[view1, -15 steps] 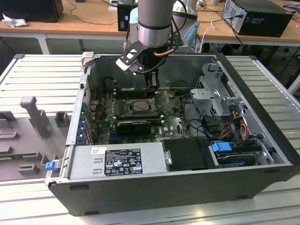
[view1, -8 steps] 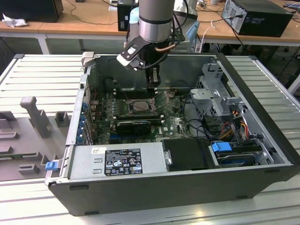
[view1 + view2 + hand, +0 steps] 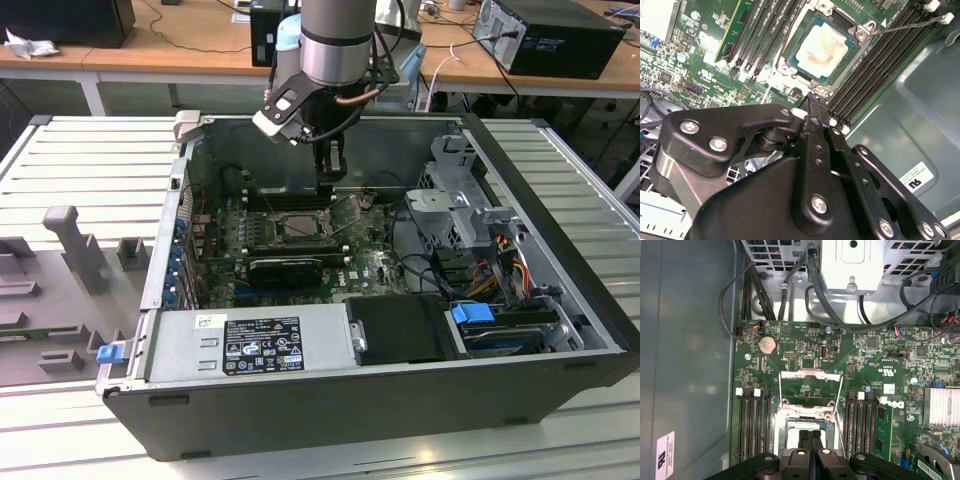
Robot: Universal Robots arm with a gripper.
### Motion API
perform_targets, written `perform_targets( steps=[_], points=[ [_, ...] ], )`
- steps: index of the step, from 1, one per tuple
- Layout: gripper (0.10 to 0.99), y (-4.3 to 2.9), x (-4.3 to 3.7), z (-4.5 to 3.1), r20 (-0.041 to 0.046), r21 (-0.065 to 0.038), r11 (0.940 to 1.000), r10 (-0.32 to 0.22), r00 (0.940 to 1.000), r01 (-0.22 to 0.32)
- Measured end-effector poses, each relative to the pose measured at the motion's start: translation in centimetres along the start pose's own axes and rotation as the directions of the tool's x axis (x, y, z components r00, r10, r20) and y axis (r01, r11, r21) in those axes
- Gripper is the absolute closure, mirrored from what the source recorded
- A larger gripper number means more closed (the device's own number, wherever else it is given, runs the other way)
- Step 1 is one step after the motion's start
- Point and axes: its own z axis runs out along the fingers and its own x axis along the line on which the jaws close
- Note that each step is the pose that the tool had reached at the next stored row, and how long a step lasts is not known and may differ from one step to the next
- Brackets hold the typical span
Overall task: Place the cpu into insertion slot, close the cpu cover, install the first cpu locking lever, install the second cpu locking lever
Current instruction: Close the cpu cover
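Second wrist view settles where the work stands: the cpu (image 3: 824, 44) already lies flat in the insertion slot (image 3: 860, 34), pale metal top up and edges square to the silvery rim. It sits on the motherboard (image 3: 695, 65) between two banks of long black memory slots (image 3: 872, 65). The gripper (image 3: 812, 100) has its two fingers pressed together with nothing visible between them. The tips point down at the slot's near edge, just beside the chip and not over its middle; whether they touch the small silvery tab there I cannot tell. In the first wrist view the cpu cover (image 3: 812, 373) is open: the thin frame with its square window stands off the slot on the side toward the coin battery (image 3: 767, 345), and seems hinged at that edge of the slot. The two wire locking levers (image 3: 779, 400) run along either side of it, both unlatched by the look of them. Seen from the gripper in that view, the slot lies under and just ahead of the fingertips and the cover lies beyond it, so the frame's free edge is the one farthest from the fingers. The closed fingers line up with the slot's centre line, between the levers. In the exterior view the arm reaches down into the open computer case (image 3: 300, 400) lying on the desk (image 3: 90, 150), with the gripper close to the case's rear wall.
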Motion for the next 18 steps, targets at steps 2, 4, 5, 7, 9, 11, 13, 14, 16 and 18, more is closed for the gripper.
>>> perform_targets(
  steps=[2,4,5,7,9,11,13,14,16,18],
  points=[
    [0.980,0.00,0.02,-0.06,0.0003,0.000,1.0000,0.000,1.0000,0.000],
    [0.980,0.01,0.04,-0.12,0.0012,0.000,1.0000,0.000,1.0000,0.000],
    [0.980,0.03,0.05,-0.12,0.0019,0.000,1.0000,0.000,1.0000,0.000],
    [0.980,0.30,0.08,-0.12,0.0035,0.000,1.0000,0.000,1.0000,0.000],
    [0.980,0.36,0.09,-0.15,0.0043,0.000,1.0000,0.000,1.0000,0.000],
    [0.980,0.37,0.14,-0.50,0.0044,0.000,1.0000,0.000,1.0000,0.000],
    [0.980,0.45,0.17,-0.59,0.0044,0.000,1.0000,0.000,1.0000,0.000],
    [0.980,0.56,0.18,-0.59,0.0045,0.000,1.0000,0.000,1.0000,0.000],
    [0.980,0.86,0.20,-0.59,0.0045,0.000,1.0000,0.000,1.0000,0.000],
    [0.980,1.20,0.21,-0.58,0.0045,0.000,1.0000,0.000,1.0000,0.000]
  ],
)
